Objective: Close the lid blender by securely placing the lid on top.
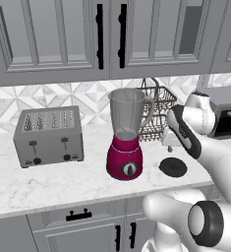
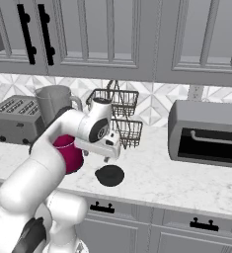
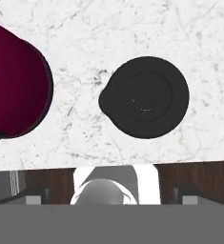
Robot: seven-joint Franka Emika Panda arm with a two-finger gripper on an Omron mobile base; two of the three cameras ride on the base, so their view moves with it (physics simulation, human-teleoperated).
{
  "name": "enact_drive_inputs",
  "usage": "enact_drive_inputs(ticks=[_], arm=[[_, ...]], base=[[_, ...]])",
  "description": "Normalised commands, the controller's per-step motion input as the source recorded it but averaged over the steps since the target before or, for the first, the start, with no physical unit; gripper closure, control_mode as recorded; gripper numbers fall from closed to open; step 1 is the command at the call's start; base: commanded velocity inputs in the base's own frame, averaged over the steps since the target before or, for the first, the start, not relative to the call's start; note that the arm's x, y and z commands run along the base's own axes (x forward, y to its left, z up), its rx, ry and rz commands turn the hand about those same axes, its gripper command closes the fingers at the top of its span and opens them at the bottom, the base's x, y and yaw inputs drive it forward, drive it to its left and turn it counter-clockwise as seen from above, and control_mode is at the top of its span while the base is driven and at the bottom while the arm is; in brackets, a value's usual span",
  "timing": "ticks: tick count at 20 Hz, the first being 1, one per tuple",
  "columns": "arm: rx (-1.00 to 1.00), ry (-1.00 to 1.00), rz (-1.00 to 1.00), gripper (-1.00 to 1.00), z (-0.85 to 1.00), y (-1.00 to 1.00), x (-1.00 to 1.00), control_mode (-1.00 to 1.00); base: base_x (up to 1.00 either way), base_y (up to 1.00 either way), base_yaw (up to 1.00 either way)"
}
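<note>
The long white marble counter (image 1: 48,182) runs below grey wall cupboards (image 1: 53,34) with black handles. At the right end sits a wide grey oven box with a dark window (image 2: 206,136). At the left end sits a grey boxy toaster (image 1: 49,135) with slots on top and two small levers.

The blender with a magenta round base, a grey dial and a tall see-through grey jar (image 1: 126,135) stands upright in the middle of the counter. The top of the jar is open. Behind it, by the tiled wall, stands a dark wire rack (image 1: 156,110).

The white robot arm (image 2: 43,163) reaches over the counter, and its gripper (image 2: 106,157) hangs above the counter, just right of the blender. I cannot tell if the fingers are open or closed, because they are too hard to see.

The small flat round black lid (image 3: 144,96) lies flat on the marble, near the front edge, close beside the blender's base (image 3: 15,88) but not touching it. It sits below the gripper with nothing holding it.
</note>
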Motion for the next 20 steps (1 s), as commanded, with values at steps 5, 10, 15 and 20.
enact_drive_inputs(ticks=[5, 10, 15, 20], arm=[[0.0, 0.09, 0.0, -1.0, -0.26, -0.18, -0.1, -1.0], [-0.01, 0.05, 0.0, -1.0, -0.25, -0.03, -0.09, -1.0], [-0.12, 0.12, -0.01, -1.0, -0.04, 0.0, -0.02, -1.0], [-0.02, 0.0, 0.0, -1.0, -0.03, 0.0, 0.0, -1.0]], base=[[0.0, 0.0, 0.0], [0.0, 0.0, 0.0], [0.0, 0.0, 0.0], [0.0, 0.0, 0.0]])
